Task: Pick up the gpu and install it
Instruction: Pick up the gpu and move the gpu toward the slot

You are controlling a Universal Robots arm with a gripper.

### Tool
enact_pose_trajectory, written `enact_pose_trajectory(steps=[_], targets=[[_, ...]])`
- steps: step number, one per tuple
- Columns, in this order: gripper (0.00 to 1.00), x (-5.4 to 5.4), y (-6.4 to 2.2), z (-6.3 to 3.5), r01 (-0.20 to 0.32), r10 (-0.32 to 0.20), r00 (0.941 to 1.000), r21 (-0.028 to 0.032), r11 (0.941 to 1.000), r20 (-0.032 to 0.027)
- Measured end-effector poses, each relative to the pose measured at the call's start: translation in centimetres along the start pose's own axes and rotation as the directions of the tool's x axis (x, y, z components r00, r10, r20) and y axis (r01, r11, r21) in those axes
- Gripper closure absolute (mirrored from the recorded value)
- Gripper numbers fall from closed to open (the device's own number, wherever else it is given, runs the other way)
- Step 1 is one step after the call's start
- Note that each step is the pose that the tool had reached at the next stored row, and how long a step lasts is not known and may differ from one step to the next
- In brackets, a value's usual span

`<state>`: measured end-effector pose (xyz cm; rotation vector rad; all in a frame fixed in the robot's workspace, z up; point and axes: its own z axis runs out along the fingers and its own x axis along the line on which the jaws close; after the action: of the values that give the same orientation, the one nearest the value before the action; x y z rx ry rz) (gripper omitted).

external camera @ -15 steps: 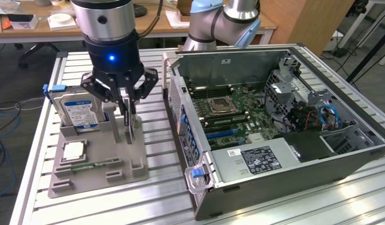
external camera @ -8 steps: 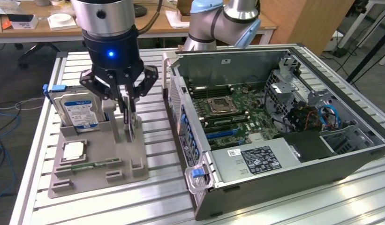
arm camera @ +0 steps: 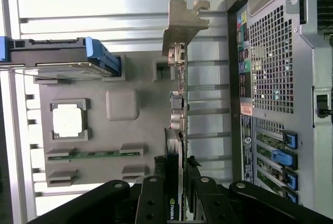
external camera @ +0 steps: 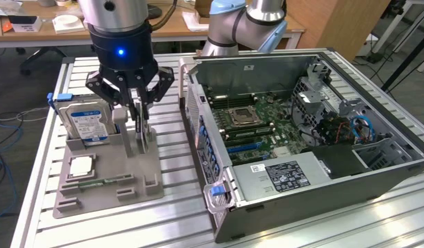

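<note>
The gpu [external camera: 144, 135] stands on edge in a slot of the grey holder tray [external camera: 108, 199], between the hard drive and the computer case. My gripper [external camera: 137, 111] comes down from above and is shut on the card's upper edge. In the wrist view the gpu [arm camera: 179, 104] runs edge-on away from my gripper [arm camera: 177, 182], with its silver bracket [arm camera: 183, 23] at the far end. Whether the card has left its slot I cannot tell. The open computer case [external camera: 301, 134] lies at the exterior view's right, its green motherboard [external camera: 267, 124] exposed.
The tray also holds a silver hard drive [external camera: 88, 121] with a blue-white label, a square processor chip [external camera: 81, 166] and a narrow green memory stick [external camera: 101, 182]. The case's rear panel [arm camera: 281, 78] stands close beside the card. Desks and cables lie beyond the slatted table.
</note>
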<state>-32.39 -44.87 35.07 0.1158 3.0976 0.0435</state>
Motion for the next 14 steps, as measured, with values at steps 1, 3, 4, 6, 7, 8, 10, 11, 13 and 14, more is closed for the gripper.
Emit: enact_pose_trajectory(steps=[1,3,4,6,7,8,10,11,13,14], targets=[[0.74,-0.01,0.0,-0.16,0.0,0.0,1.0,-0.0001,1.0,0.0001],[0.74,-0.02,0.02,-0.57,0.0,0.0,1.0,0.0,1.0,0.0],[0.74,-0.03,0.02,-0.71,0.0,0.0,1.0,-0.0001,1.0,0.0],[0.74,-0.03,0.02,-0.83,0.0,0.0,1.0,-0.0002,1.0,0.0001],[0.74,-0.03,0.02,-0.82,0.0,0.0,1.0,-0.0002,1.0,0.0002],[0.74,-0.03,0.02,-0.83,0.0,0.0,1.0,-0.0002,1.0,0.0002],[0.74,-0.03,0.03,-0.84,0.0,0.0,1.0,-0.0001,1.0,0.0001],[0.74,-0.03,0.02,-0.84,0.0,0.0,1.0,-0.0001,1.0,0.0001],[0.74,-0.03,0.03,-0.85,0.0,0.0,1.0,-0.0001,1.0,0.0001],[0.74,-0.04,0.03,-0.92,0.0,0.0,1.0,0.0003,1.0,-0.0003]])
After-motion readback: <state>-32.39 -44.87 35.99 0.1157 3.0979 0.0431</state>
